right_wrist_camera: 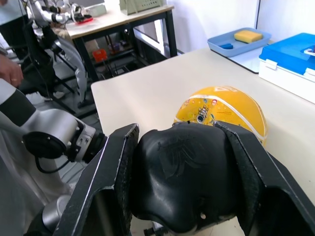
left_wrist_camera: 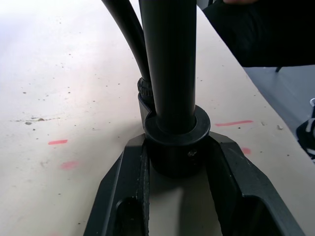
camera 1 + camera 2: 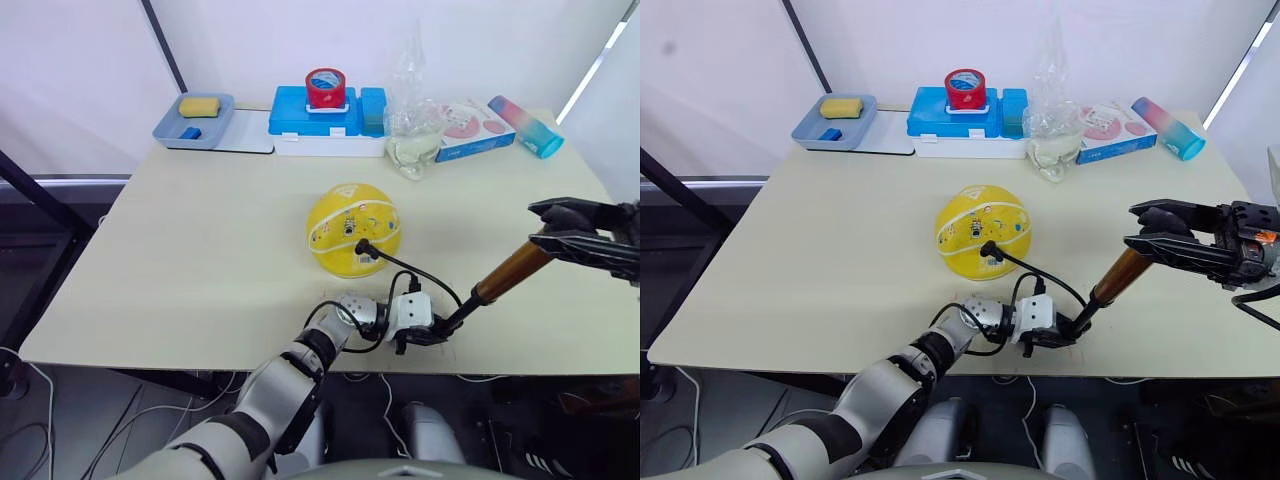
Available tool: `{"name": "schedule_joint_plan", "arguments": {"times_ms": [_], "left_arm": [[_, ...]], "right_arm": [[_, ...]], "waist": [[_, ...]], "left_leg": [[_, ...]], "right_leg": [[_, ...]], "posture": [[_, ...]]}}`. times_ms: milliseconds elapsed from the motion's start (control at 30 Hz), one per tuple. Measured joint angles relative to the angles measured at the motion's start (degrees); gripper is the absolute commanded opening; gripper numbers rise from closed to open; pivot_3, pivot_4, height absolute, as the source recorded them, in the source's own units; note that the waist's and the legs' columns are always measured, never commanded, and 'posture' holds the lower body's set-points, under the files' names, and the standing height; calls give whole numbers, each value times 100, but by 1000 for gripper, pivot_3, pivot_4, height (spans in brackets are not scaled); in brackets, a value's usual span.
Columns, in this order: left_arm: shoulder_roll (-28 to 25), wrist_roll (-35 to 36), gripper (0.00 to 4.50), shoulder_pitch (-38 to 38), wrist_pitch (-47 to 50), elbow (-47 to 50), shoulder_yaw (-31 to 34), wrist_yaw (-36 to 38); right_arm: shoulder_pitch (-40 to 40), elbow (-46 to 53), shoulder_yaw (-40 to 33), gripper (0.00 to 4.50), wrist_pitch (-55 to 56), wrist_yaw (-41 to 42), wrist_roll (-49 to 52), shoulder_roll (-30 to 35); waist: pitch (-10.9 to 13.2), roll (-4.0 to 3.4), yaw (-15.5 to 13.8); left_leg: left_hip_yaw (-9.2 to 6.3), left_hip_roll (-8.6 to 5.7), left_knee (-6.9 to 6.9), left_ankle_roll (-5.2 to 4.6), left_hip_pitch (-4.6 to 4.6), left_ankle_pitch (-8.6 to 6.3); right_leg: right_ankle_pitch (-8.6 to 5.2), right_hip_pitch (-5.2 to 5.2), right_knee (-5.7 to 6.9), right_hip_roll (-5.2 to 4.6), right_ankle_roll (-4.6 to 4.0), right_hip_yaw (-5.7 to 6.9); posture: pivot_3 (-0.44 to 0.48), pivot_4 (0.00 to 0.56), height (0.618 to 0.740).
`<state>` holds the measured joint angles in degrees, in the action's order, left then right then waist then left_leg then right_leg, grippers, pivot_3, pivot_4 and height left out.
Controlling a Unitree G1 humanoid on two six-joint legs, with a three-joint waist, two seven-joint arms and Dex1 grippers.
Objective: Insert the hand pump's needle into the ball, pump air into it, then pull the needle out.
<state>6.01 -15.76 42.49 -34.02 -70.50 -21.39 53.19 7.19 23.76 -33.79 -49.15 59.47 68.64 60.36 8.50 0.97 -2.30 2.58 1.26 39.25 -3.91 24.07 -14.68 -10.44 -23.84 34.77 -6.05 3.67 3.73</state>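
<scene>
Left tool (image 3: 425, 335) clamps the hand pump (image 3: 497, 283) at its base on the desk (image 3: 200, 260); right tool (image 3: 1152, 230) grips the handle. Ball (image 3: 352, 229) sits mid-desk, needle (image 3: 362, 243) apparently seated in it.

Blue case (image 3: 314, 122); light blue tray (image 3: 196, 126)

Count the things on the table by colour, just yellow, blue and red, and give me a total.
Yellow: 2, the ball and sponge.
Blue: 3, the tray, small block and box.
Red: 1, the tape roll.
Total: 6.
</scene>
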Motion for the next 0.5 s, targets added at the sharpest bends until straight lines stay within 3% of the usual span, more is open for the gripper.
{"name": "schedule_joint_plan", "arguments": {"times_ms": [233, 500], "left_arm": [[-35, -68, 1141, -2, -183, -30, -109, -193], [-31, -115, 1141, -11, -302, -85, -159, -402]], "right_arm": [[-618, 243, 815, 1922, 724, 33, -1008, -537], [-945, 43, 1931, 1922, 2005, 7, -2388, -1577]], "waist": [[-5, -1, 9], [-9, 6, 10]], "left_leg": [[2, 0, 0, 0, -13, 0], [4, 0, 3, 2, -25, -1]], "right_leg": [[-1, 8, 2, 1, 2, -3], [1, 14, 4, -1, 5, 0]], "posture": [[0, 150, 739], [0, 150, 739]]}}
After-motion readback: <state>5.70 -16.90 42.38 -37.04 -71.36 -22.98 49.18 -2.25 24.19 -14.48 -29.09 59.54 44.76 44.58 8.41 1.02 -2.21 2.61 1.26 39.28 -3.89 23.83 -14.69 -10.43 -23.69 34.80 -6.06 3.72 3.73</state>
